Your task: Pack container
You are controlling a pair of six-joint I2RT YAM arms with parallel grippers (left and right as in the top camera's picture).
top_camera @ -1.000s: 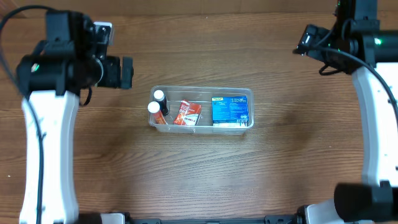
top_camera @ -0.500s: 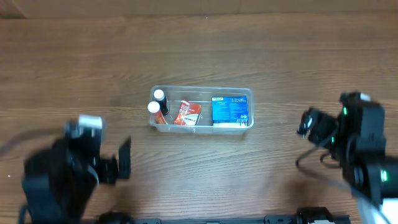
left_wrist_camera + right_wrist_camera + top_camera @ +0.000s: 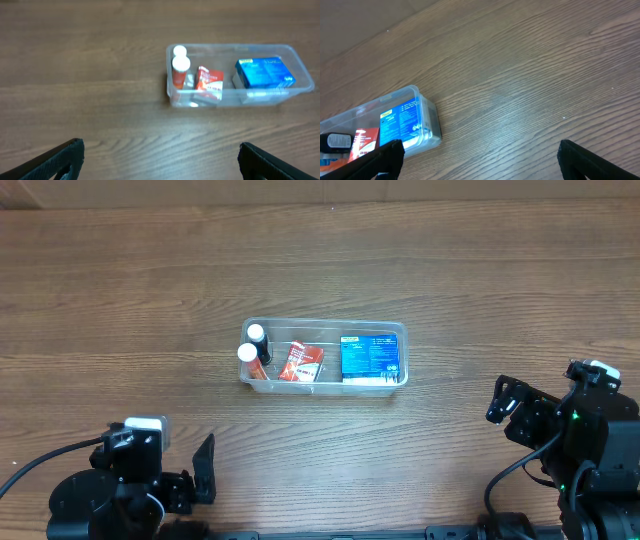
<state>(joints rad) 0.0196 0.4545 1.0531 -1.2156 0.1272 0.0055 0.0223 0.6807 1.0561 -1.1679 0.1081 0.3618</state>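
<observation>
From overhead, we see the container (image 3: pixel 325 322) lying lengthwise near the middle of the wooden table (image 3: pixel 150 290). At its left end stand two small white-capped bottles (image 3: pixel 247 352), one just behind the other. Beside them lies a red-and-white packet (image 3: pixel 300 362), and a blue box (image 3: pixel 369 356) fills the right end. The left gripper (image 3: pixel 203 470) sits at the near left edge of the table and the right gripper (image 3: pixel 505 401) at the near right. Both are well apart from the container. From up here we cannot tell how their jaws stand.

In the left wrist view, the left gripper (image 3: pixel 160 150) is spread wide. Its two dark fingers (image 3: pixel 57 160) reach in only at the lower corners, with bare table between them and nothing held. The container (image 3: pixel 225 101) lies ahead, in the upper right part of the picture. The bottles (image 3: pixel 180 65) are upright at its left end, and the nearer one has an orange label. The red-and-white packet (image 3: pixel 210 82) leans in the middle, and the blue box (image 3: pixel 264 73) is on the right.

In the right wrist view, the right gripper (image 3: pixel 480 147) is likewise released. Its fingers (image 3: pixel 585 157) are set far apart at the bottom corners and grasp nothing. The container (image 3: pixel 431 122) shows only in part at the lower left, at an angle. We can read the blue box (image 3: pixel 402 117) at its near end and a bit of the red-and-white packet (image 3: pixel 362 137) behind it. A dark shape at the picture's left edge is too cut off for us to name.
</observation>
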